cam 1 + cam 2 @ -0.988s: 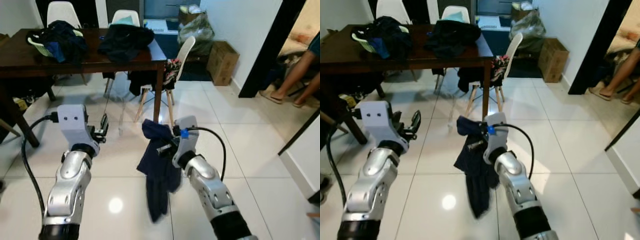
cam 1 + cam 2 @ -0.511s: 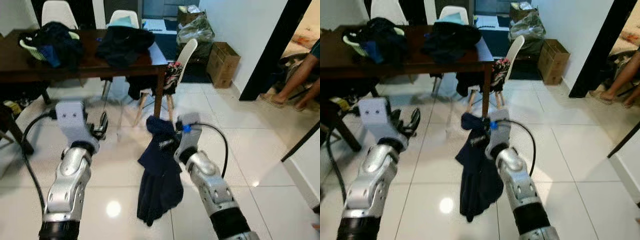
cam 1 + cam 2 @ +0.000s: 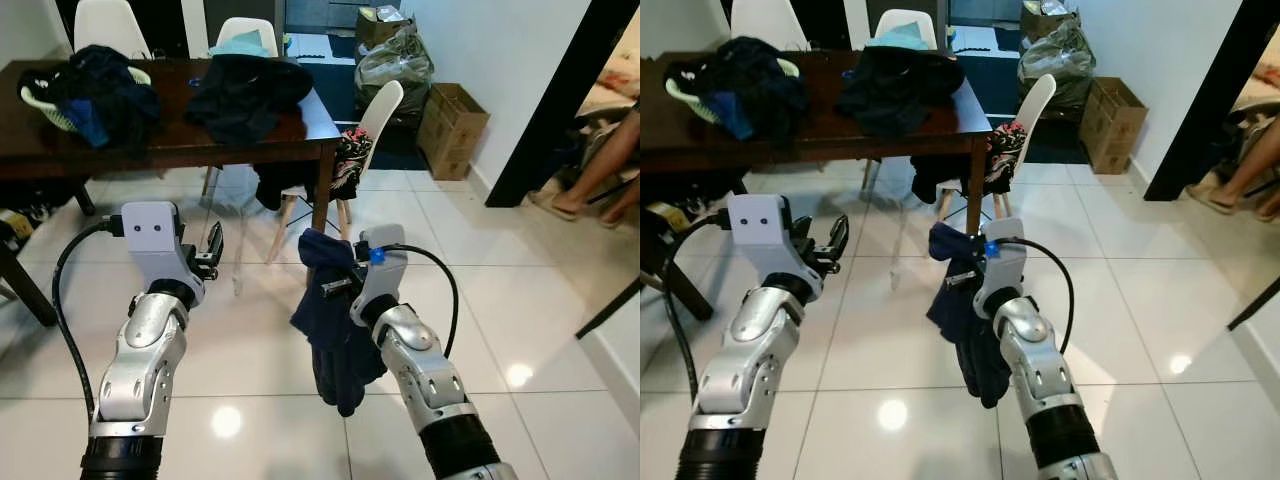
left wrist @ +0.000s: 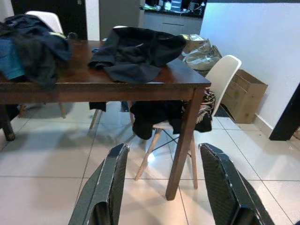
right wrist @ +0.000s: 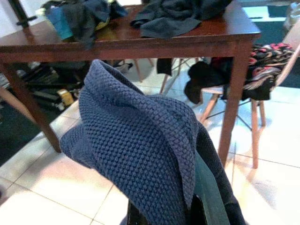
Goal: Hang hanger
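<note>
A dark blue knitted garment [image 3: 335, 320] hangs in a bunch from my right gripper [image 3: 332, 287], which is shut on it above the white tile floor. In the right wrist view the knit [image 5: 140, 136] drapes over the fingers and hides them, and a teal-green strip [image 5: 206, 192], apparently part of a hanger, shows under it. My left gripper [image 3: 213, 243] is raised to the left of the garment, apart from it. Its two black fingers [image 4: 112, 183] stand open with nothing between them, pointing toward the table.
Ahead stands a dark wooden table [image 3: 170, 152] with heaps of dark clothes [image 3: 245, 85] and a basket [image 3: 60, 95]. A white chair [image 3: 375, 115] draped with clothes stands at its corner. A cardboard box [image 3: 452, 130] sits by the wall. A person's legs [image 3: 600, 175] show past the right doorway.
The camera has shifted a little. The garment has swung and now hangs shorter and more bunched under my right gripper. The left gripper stays open and raised.
</note>
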Motion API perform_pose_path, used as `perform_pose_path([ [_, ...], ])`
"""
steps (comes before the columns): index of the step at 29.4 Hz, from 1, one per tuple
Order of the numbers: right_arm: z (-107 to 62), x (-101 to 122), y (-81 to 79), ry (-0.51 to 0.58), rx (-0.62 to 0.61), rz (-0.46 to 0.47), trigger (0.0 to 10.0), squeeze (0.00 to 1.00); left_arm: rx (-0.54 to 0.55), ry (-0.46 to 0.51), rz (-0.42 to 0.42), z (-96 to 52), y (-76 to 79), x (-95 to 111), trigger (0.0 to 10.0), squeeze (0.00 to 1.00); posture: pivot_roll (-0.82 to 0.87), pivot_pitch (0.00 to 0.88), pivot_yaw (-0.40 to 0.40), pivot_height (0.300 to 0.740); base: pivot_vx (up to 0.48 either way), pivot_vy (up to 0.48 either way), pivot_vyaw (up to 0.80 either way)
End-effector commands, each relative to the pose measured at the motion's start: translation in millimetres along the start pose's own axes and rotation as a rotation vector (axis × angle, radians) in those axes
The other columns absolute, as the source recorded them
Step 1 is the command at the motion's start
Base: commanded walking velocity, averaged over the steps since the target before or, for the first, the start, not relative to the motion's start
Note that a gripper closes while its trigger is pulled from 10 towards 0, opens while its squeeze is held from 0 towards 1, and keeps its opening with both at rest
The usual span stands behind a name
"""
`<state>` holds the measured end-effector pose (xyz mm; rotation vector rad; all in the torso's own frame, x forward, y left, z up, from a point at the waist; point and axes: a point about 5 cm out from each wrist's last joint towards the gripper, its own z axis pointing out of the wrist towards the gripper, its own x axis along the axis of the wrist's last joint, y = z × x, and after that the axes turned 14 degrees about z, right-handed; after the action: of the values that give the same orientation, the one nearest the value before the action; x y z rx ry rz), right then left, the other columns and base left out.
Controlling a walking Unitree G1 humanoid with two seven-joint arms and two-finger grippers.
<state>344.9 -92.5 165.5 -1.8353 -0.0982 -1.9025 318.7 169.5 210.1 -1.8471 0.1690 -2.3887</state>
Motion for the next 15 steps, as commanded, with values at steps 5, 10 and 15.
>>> perform_pose_path([
  [5, 1.4, 18.9, 9.6, 0.1, -0.061, 0.024, 10.0, 0.0, -0.018, -0.011, -0.004, 0.6, 4.5, -1.6, 10.0, 0.0, 0.03, 0.136, -0.064, 0.74, 0.412, 0.0, 0.0],
  [10, 4.3, 25.8, 9.8, 0.128, -0.07, 0.057, 10.0, 0.0, -0.012, -0.008, -0.005, -0.2, 4.8, 0.2, 10.0, 0.0, 0.04, 0.129, -0.066, 0.74, 0.412, 0.0, -0.14],
  [15, 6.8, 27.1, 7.7, 0.131, -0.059, 0.059, 10.0, 0.0, -0.014, -0.005, -0.005, 0.8, 5.5, 1.8, 10.0, 0.0, 0.04, 0.148, -0.067, 0.74, 0.412, 0.0, -0.74],
])
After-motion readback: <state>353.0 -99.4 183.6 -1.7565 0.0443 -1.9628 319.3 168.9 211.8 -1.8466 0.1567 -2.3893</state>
